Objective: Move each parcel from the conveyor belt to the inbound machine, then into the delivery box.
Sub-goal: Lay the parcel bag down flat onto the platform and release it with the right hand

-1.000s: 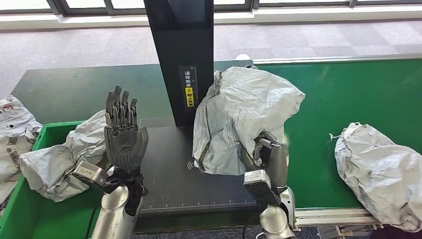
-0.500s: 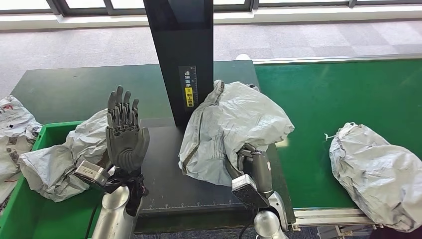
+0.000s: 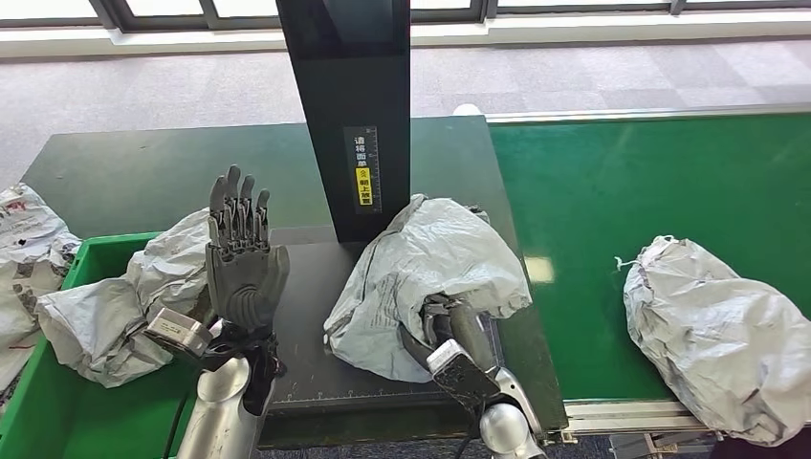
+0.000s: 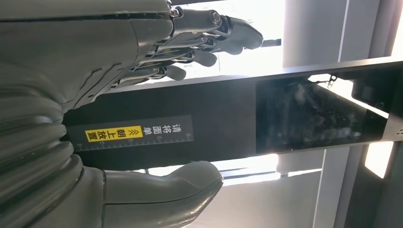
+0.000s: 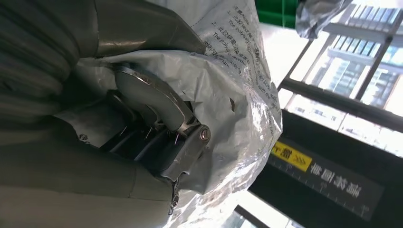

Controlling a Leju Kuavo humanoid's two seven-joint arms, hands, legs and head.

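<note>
parcel sits on the black machine plate, slumped against the foot of the scanner post, under the yellow label strip, presumably so the scan can read it. right hand is dug into the parcel's near side from below, fingers clenched in the grey plastic; right wrist view shows the film bunched around the thumb, so it's grasping, not released. judging by that, the parcel rests on the plate but the grip isn't let go yet

left hand is held upright beside the plate, palm facing the post, fingers straight and apart, nothing in it, likely waiting to take the parcel toward the green box, which already holds a bagged parcel. another bag waits on the belt, well apart from the machine
</note>
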